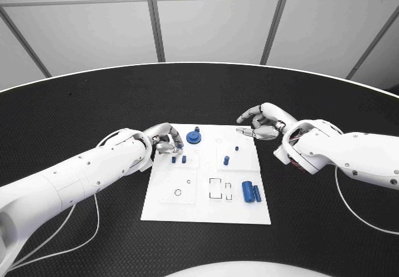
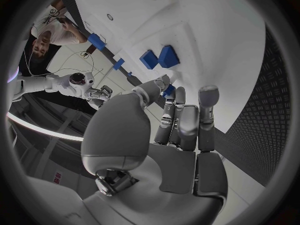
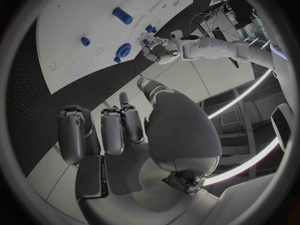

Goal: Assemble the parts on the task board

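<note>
Head view: task board (image 1: 166,210) mostly unassembled, blue cylinder (image 1: 247,191) loose, round part (image 1: 193,137) seated. Left hand (image 1: 165,140) grasp unclear, right hand (image 1: 262,122) curled, empty.

One white task board (image 1: 166,210) lies on one black table (image 1: 75,109). Two white arms reach in, each ending in a silver hand: the left hand (image 1: 165,140) and the right hand (image 1: 264,122). Blue parts on the board: one round geared piece (image 1: 193,137), two cylinders lying side by side (image 1: 251,191), and several smaller pegs and blocks, too small to count exactly.
</note>
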Action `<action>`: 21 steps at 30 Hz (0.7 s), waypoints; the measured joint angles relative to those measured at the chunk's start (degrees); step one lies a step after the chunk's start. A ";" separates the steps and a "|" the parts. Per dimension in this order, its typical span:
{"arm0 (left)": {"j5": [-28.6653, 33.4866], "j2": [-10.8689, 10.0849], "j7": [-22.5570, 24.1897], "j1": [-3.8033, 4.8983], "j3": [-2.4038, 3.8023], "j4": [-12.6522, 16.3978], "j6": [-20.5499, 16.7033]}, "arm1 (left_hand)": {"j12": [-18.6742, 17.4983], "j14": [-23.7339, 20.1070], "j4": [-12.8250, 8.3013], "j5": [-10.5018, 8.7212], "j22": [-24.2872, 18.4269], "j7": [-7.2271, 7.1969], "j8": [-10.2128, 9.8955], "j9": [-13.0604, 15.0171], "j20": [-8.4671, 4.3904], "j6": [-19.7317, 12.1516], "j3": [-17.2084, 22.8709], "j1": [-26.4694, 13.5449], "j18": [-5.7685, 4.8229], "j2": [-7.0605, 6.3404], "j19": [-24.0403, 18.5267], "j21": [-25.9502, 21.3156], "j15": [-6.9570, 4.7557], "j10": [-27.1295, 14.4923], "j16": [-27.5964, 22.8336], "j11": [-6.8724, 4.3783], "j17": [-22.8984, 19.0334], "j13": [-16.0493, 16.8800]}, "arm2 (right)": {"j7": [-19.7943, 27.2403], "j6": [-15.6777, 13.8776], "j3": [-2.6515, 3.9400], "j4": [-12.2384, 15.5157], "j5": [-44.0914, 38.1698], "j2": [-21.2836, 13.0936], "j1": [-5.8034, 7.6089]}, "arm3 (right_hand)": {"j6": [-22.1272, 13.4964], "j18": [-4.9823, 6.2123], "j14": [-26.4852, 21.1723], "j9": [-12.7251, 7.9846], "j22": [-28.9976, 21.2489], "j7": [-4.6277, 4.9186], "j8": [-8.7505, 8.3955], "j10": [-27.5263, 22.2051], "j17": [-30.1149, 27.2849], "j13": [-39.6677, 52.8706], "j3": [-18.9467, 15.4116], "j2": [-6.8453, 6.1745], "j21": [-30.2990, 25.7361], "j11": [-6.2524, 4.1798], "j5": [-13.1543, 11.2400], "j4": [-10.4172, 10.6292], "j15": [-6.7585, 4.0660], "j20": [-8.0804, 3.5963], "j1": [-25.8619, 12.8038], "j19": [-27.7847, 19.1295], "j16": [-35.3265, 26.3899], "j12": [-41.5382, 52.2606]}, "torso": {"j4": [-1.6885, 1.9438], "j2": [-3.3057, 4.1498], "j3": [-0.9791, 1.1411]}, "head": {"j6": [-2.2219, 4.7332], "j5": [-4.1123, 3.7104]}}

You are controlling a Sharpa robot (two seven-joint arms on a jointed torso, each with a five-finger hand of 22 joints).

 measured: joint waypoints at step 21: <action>-0.76 0.73 -2.40 0.01 0.00 -0.41 2.05 | 0.00 0.21 0.00 0.00 -0.64 -0.05 -0.04 0.09 0.00 -0.34 0.00 0.00 0.00 0.00 0.00 0.24 0.21 0.00 0.00 0.00 0.80 -0.16 | -0.07 0.01 0.00 0.12 0.00 -0.09 0.00 | 0.00 0.00 0.00 0.01 0.00 0.00 0.00 0.00 -0.01 0.00 0.00 0.00 0.00 0.00 0.00 0.00 0.00 0.00 0.00 0.00 0.00 0.00 | -0.01 0.03 0.00 | -0.06 -0.17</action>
